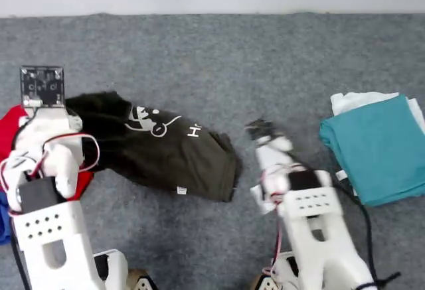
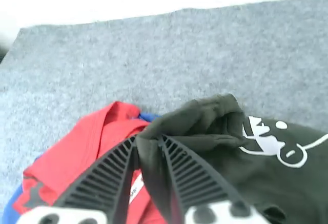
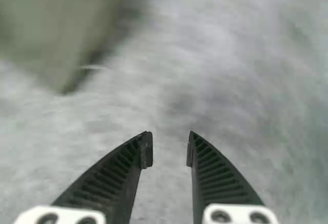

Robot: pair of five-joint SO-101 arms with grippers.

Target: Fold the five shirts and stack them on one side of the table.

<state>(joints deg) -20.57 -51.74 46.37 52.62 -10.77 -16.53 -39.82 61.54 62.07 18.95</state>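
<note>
Five shirts share the grey bench [image 1: 265, 58] in the high view: one dark shirt [image 1: 166, 150], one red shirt [image 1: 10, 127], one blue shirt [image 1: 3, 217], one teal shirt [image 1: 378, 147] and one white shirt [image 1: 362, 99]. The dark shirt sprawls crumpled just to the left of the right claw [image 1: 260, 131], its nearest edge close to the tips. Teal lies folded on white, well off to that claw's right, so two of the five appear done. The red and blue shirts lie heaped beneath the left arm [image 1: 46, 170], one of two arms at work.

From the left wrist, the left claw [image 2: 148, 141] is clamped on a bunched fold of the dark shirt, cloth pinched between both jaws. The red shirt lies directly under and beside the claw, with a sliver of blue just beyond it.

From the right wrist, the right claw holds nothing, its jaws a narrow gap apart above bare bench. A dark shape, likely the dark shirt, lies ahead and to one side.

The step in hand looks to be drawing the dark shirt clear and spreading it flat. Done well, the right claw would widen and take the near edge. Both claws would then pull apart evenly and low, so the cloth lies smooth. The left grip should hold dark cloth alone, or the red shirt may drag along.
</note>
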